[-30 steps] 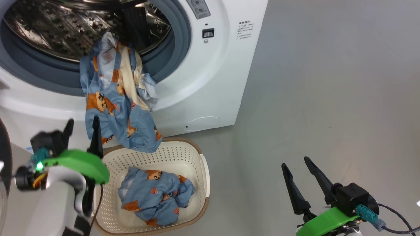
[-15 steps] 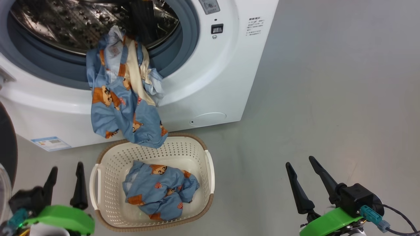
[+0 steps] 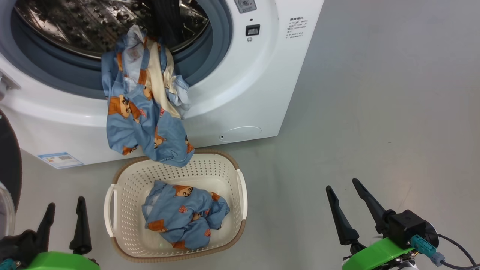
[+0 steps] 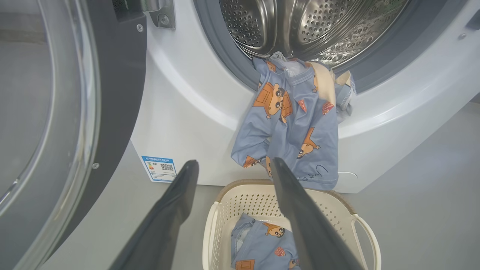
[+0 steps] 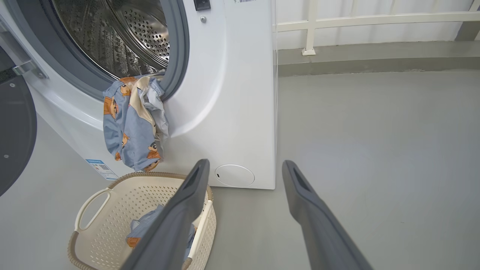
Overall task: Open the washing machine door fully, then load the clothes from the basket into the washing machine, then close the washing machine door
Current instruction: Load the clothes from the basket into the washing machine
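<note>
1. In the head view, your left gripper (image 3: pixel 65 202) sits at the lower left and your right gripper (image 3: pixel 341 184) at the lower right. Both have their fingers spread wide with nothing between them.
2. The basket (image 3: pixel 242 195) stands on the floor (image 3: pixel 375 112) at lower centre, just in front of the washing machine (image 3: pixel 240 93). A blue printed garment (image 3: pixel 183 217) lies bunched inside it.
3. A second blue garment (image 3: pixel 142 112) spills from the drum (image 3: pixel 93 26) over the grey gasket (image 3: pixel 210 48) and down the white front. Its hem hangs at the basket's far rim, and you cannot tell whether it touches.
4. The left wrist view gives you the washing machine door (image 4: pixel 116 75) swung open along the left of the frame, with its glass bowl and the metal hinge (image 4: pixel 161 15) at the top. In the head view the door is just a dark sliver at the left edge.
5. The right wrist view gives you the machine's right-hand corner edge, the round flap (image 5: pixel 234 175) low at centre, and a white railing (image 5: pixel 375 18) across the top.
6. The right half of the head view is bare floor, so there is wide room around your right gripper. On the left you are hemmed in between the door edge and the basket's left handle.
</note>
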{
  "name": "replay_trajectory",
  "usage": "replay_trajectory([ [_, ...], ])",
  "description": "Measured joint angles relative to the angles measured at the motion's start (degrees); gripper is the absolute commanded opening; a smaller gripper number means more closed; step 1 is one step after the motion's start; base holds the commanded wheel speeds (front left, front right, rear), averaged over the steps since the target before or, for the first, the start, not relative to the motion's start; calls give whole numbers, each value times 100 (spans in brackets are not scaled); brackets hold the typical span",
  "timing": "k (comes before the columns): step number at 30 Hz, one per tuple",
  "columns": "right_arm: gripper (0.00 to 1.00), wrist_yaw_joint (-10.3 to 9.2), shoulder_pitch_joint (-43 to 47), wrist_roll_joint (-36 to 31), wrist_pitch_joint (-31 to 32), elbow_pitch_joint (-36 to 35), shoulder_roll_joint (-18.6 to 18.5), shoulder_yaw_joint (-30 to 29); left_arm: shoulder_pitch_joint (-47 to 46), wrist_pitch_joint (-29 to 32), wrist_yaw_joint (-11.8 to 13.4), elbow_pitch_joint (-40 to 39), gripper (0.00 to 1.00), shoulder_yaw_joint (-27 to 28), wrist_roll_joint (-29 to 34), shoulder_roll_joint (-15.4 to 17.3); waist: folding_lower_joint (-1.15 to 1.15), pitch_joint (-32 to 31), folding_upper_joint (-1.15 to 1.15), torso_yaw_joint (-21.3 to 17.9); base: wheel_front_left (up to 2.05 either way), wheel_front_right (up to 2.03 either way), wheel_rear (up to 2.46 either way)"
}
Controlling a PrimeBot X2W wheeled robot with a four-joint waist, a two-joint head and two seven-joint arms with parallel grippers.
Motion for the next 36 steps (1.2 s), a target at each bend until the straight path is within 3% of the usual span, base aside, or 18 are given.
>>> replay_trajectory([
  [21,100,0,-13,1,0,-56,0,51,230,327,90,-543,100,-110,-60,136,0,213,0,-146,0,0,0],
  [36,100,0,-254,130,0,-100,0,286,-1146,671,33,-223,100,-672,127,175,0,750,0,-365,0,0,0],
])
